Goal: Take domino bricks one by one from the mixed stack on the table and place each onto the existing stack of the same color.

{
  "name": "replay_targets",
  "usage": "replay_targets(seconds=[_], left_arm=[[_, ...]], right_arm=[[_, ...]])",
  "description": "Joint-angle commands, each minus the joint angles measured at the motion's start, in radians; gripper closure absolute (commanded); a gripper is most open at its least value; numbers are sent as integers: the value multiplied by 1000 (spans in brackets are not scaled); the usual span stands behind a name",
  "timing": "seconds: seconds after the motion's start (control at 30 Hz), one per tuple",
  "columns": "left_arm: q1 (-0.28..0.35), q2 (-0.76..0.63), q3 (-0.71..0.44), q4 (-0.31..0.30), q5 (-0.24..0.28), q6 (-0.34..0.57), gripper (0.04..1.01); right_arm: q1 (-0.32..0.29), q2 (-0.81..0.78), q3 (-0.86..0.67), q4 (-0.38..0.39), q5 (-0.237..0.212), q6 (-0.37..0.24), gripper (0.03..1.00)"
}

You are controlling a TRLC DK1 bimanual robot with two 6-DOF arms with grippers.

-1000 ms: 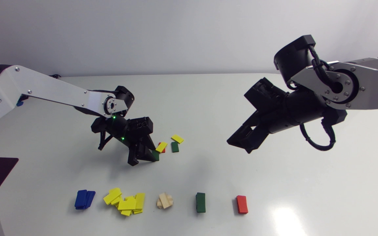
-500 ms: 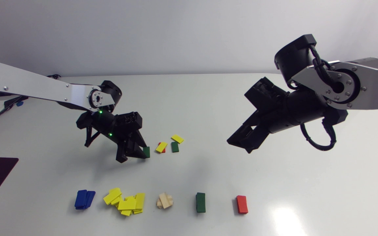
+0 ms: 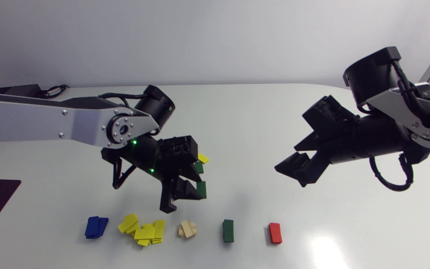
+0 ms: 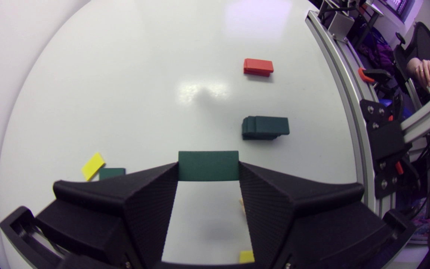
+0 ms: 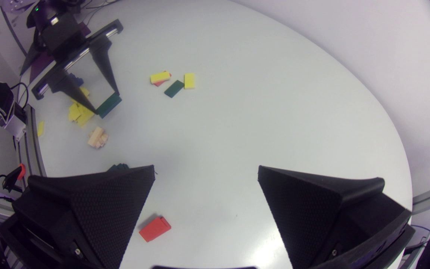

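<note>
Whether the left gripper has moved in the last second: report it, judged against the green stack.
Yes. The left gripper, shut on a green brick, has moved rightward and nearer the green stack.

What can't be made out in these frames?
Head view: the left end effector covers most of the mixed pile; only a yellow corner and a loose green brick show.
Left wrist view: its fingers hide the wood stack and yellow stack but for slivers.
Right wrist view: the right end effector covers nearly all the green stack.
Head view: brick count in the blue stack; too small.
</note>
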Motion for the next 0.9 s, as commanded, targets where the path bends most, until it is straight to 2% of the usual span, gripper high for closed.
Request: replay_targets(seconds=[0.0, 0.13, 0.27, 0.5, 0.7, 0.87], left_arm=[[-51, -14, -49, 44, -25, -102, 805], [-105, -15, -91, 107, -64, -165, 805], [-138, -17, -106, 133, -74, -199, 803], [-189, 3, -123, 191, -91, -250, 803], [-232, 5, -131, 202, -95, -283, 805], [-269, -9, -154, 202, -95, -286, 805]], right_arm=[[-31, -31, -60, 2, -6, 2, 66], [-70, -69, -104, 4, -8, -18, 66], [-94, -89, -124, 4, -29, -27, 66], [-123, -101, -146, 8, -42, -27, 66], [-162, -120, -160, 13, -57, -39, 66], [-163, -121, -164, 13, -58, -39, 66]])
